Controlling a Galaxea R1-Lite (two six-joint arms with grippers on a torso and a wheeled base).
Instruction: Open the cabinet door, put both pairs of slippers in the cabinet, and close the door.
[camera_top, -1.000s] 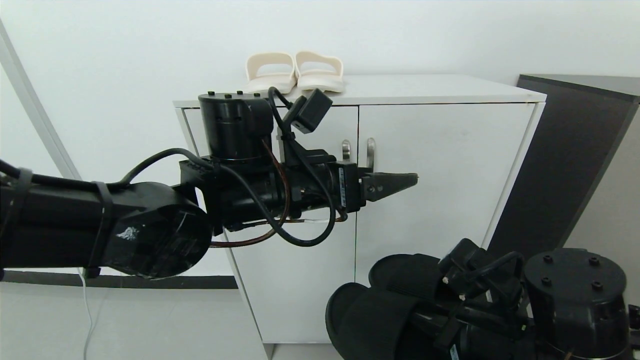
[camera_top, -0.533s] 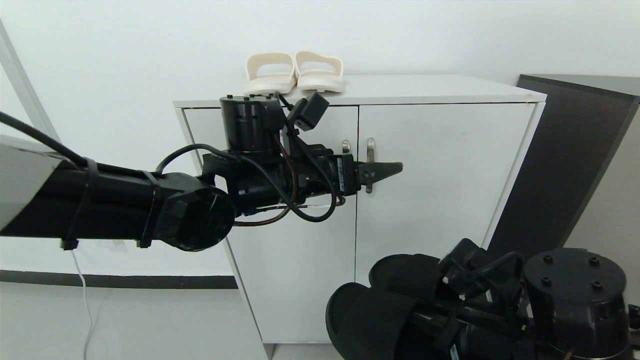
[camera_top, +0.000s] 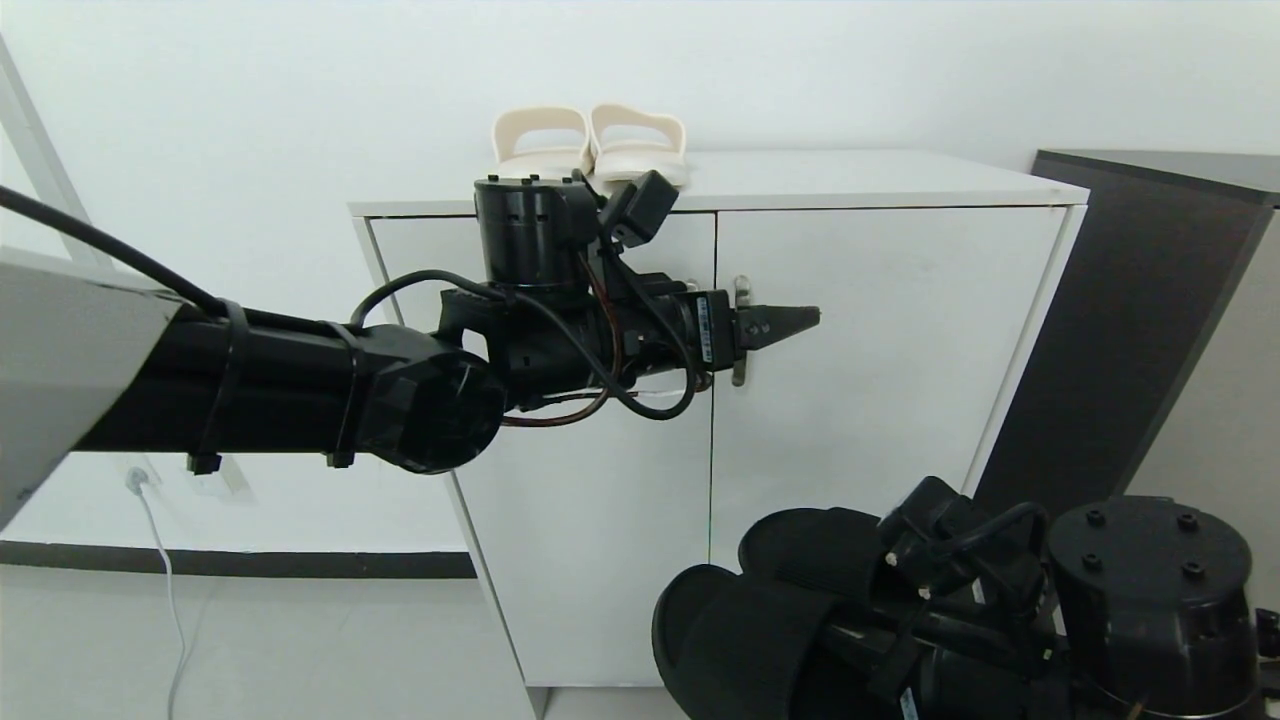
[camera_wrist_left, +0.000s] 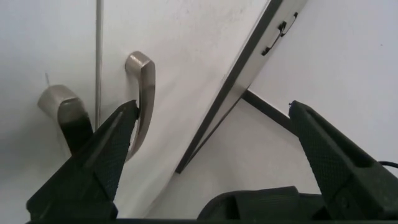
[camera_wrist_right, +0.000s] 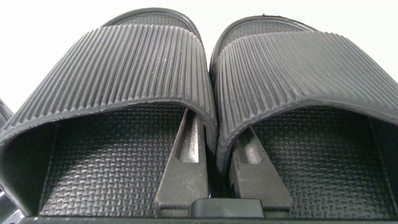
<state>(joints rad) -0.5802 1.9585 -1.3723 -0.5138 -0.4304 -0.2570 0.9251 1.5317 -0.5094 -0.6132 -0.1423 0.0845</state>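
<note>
Cabinet (camera_top: 880, 400) doors are both shut, and the seam between them runs straight down the middle. The beige slippers (camera_top: 590, 145) sit side by side on the cabinet top, near its back edge, toes facing the wall.

My left arm stretches across the left door (camera_top: 590, 520) at handle height. The left gripper (camera_top: 795, 320) is released, jaws spread wide. In the wrist view, the left gripper (camera_wrist_left: 212, 107) has one fingertip (camera_wrist_left: 127, 115) right at the right handle (camera_wrist_left: 144, 87), on the side nearer the seam. I cannot tell if it touches the metal. The other finger (camera_wrist_left: 329, 155) hangs well out over the right door (camera_top: 900, 420), toward the cabinet's outer edge. The left handle (camera_wrist_left: 62, 109) stands just across the seam, outside the jaws.

My right arm sits low in front of the right door's bottom half. The right gripper (camera_wrist_right: 214, 177) is clenched on the black slippers (camera_wrist_right: 205, 81): one finger goes inside each slipper, and the two inner side walls are pinched together between them. From the head camera, the black slippers (camera_top: 760, 600) hang in the air in front of the cabinet, pressed side by side.

A dark unit (camera_top: 1120, 350) stands against the cabinet's right side.
</note>
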